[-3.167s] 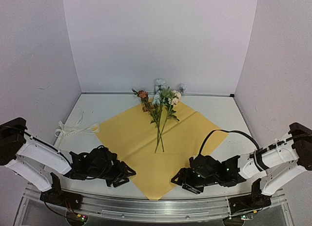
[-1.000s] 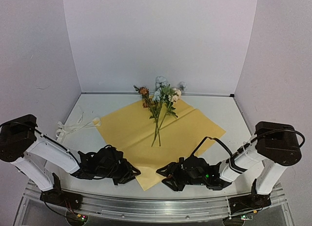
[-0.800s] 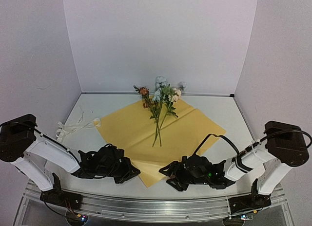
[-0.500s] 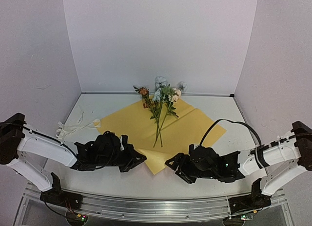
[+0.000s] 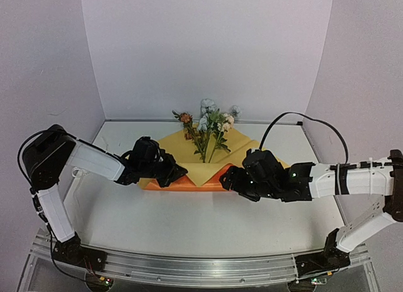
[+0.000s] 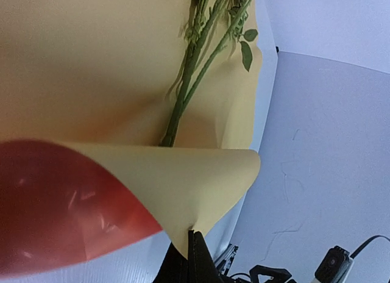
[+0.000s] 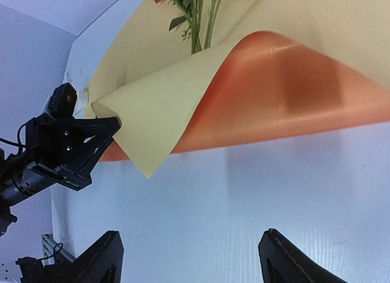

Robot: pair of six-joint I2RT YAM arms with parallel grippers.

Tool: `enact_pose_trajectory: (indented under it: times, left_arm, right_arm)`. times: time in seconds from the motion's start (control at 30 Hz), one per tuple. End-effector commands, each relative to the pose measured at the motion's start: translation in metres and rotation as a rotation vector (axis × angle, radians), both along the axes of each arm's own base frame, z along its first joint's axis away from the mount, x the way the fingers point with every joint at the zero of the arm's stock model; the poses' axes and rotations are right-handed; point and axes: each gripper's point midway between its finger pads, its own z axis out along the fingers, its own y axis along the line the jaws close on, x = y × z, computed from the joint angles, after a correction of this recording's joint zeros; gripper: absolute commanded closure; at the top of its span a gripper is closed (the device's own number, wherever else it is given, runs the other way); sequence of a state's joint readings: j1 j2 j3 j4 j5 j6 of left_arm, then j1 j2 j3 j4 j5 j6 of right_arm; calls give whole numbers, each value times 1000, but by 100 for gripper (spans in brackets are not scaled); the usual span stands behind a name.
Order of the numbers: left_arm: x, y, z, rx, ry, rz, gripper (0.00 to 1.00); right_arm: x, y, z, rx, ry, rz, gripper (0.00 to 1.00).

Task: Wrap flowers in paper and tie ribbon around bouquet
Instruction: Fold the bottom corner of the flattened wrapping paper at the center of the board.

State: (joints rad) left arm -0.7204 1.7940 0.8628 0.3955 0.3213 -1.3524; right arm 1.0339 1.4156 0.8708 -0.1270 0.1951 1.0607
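My left pincer (image 6: pixel 190 255) is pressed together on the near corner of the large thin paper (image 5: pixel 189 185), which is yellow-tan on its upper face and bright orange beneath. This corner is lifted and folded back toward the middle of the overhead view, so the orange face shows as a band under the fold. My right pincer (image 7: pixel 190 234) is spread wide and pinches nothing. It hovers just beside the fold, to the right of it, above the white table (image 5: pixel 201 235).

The small bunch of artificial flowers (image 5: pixel 208 129), with thin green stems and orange, pale blue and cream blossoms, lies on the paper in the upper middle of the overhead view. In the left wrist view the stem ends go under the lifted flap.

I judge that the wrapping is only at its first fold. The rest of the sheet seems to lie flat, no cone is formed and no waist is pinched. The ribbon I cannot make out in these views, and nothing is tied. So almost all of the task is left: closing the sides over the stems, then the tying.
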Motion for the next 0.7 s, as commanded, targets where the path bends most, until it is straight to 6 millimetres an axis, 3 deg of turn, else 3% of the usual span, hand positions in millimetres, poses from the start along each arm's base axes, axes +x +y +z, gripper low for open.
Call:
enact_pose_trajectory:
  times: [0.0, 0.27, 0.43, 0.67]
  left_arm:
    - [25, -16, 9, -81, -18, -76, 100]
    - [42, -19, -11, -63, 19, -99, 96]
    - [50, -25, -16, -69, 26, -122, 92]
    - [63, -18, -18, -78, 18, -102, 82]
  right_arm:
    - [27, -2, -2, -117, -21, 52, 20]
    - [57, 17, -15, -144, 13, 94, 21]
    - [60, 24, -25, -186, 15, 133, 21]
    - [62, 30, -47, -224, 43, 165, 26]
